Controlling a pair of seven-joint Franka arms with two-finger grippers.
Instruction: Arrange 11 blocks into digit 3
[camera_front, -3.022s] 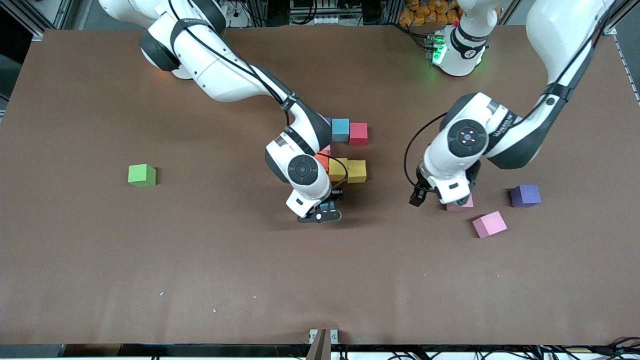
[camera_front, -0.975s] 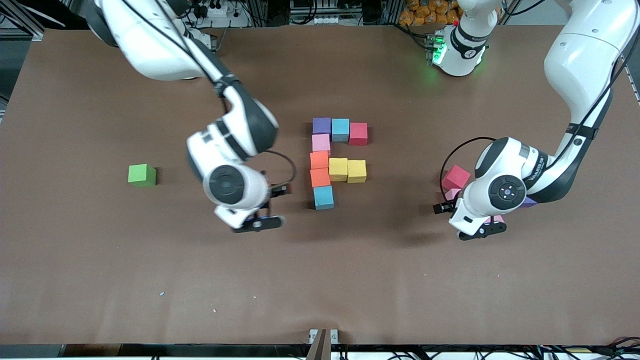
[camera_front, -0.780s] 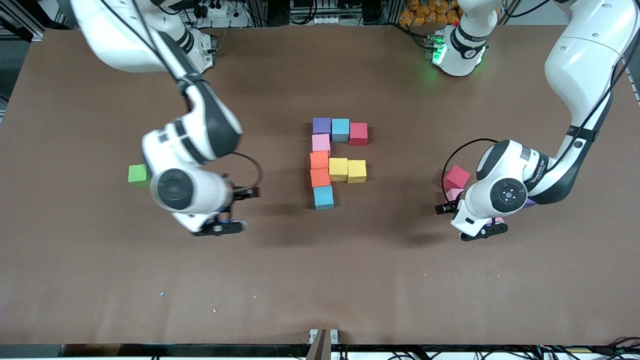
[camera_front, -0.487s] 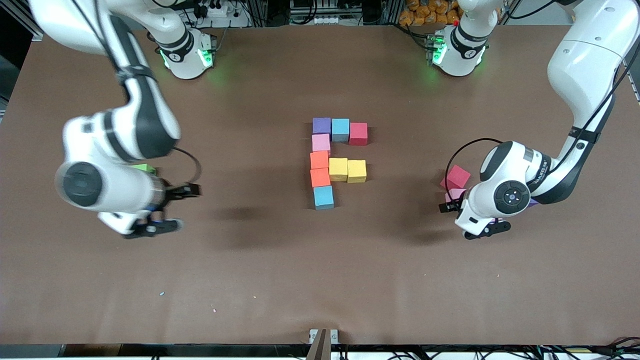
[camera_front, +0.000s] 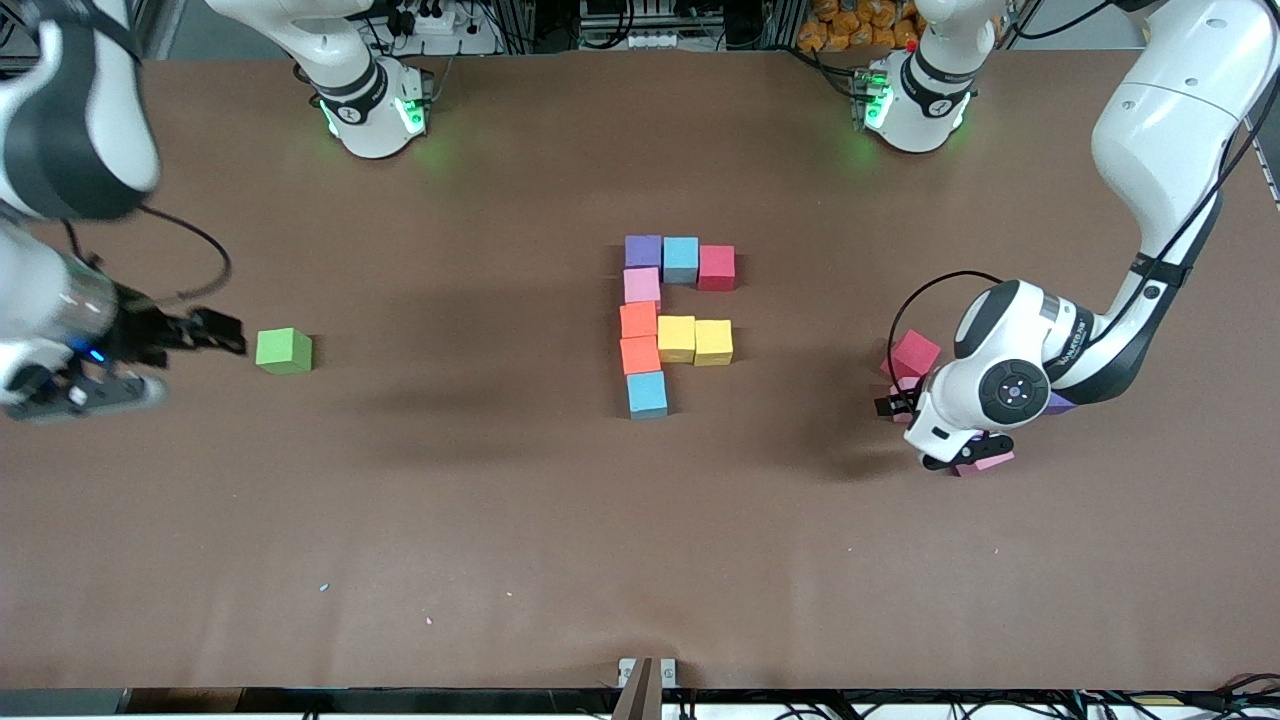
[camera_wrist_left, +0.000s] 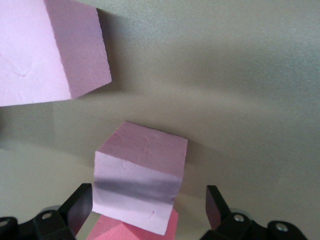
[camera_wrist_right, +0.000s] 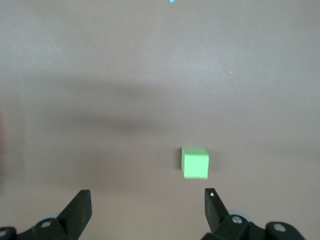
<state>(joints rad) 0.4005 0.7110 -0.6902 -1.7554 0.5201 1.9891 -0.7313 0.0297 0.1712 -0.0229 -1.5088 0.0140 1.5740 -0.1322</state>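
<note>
Among the loose pieces, a pink block (camera_front: 990, 461) lies on the table at the left arm's end, and the left gripper (camera_front: 962, 452) hangs low right over it, fingers spread wide with nothing between them yet. In the left wrist view a pink cube (camera_wrist_left: 140, 181) sits squarely in the gap between the two fingers (camera_wrist_left: 75, 206), one of its faces turned toward the camera, so a straight descent and a squeeze across its flat sides looks like all the coming move needs. A second pink block (camera_wrist_left: 47, 47) rests just beside it, and a red block (camera_front: 913, 354) lies nearer still, close enough to be nudged. Farther from the camera, mid-table, stands the partly built figure (camera_front: 672, 320): nine blocks in touching rows. The right gripper (camera_front: 95, 362), also spread and empty, swings high over the right arm's end, near the green cube (camera_front: 284, 351).
</note>
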